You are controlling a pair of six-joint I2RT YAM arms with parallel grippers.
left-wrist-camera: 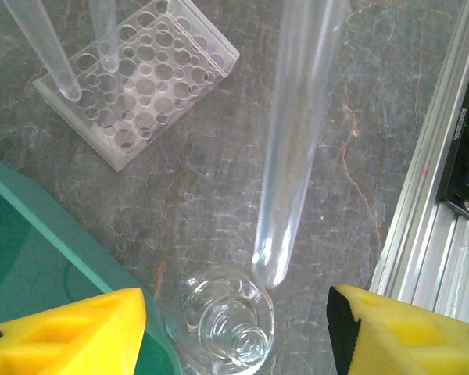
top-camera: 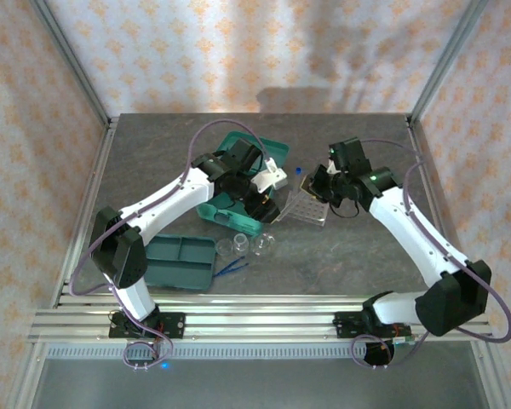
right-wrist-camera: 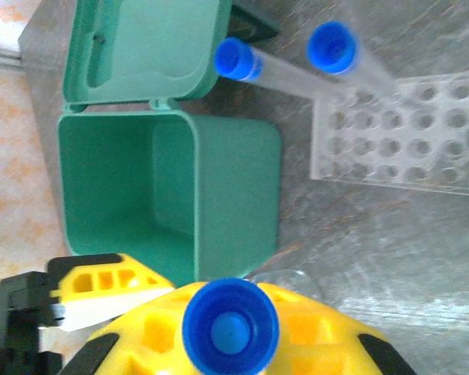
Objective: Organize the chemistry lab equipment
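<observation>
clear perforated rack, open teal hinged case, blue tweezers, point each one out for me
clear perforated rack (left-wrist-camera: 137, 86): left wrist view, holed top face
open teal hinged case (right-wrist-camera: 117, 183): right wrist view, bare inside of box half
blue tweezers (top-camera: 233, 267): top external view, middle of the legs

left arm (top-camera: 166, 204): your elbow's tucked back by the base, forearm running up and right to mid-table | left gripper (left-wrist-camera: 236, 312): yellow fingers (left-wrist-camera: 70, 328) spread pretty wide | right arm (top-camera: 409, 226): stretched up and left, wrist dipped | right gripper (top-camera: 319, 186): looks clamped on a blue-capped test tube (right-wrist-camera: 230, 332), cap facing your wrist cam
</observation>
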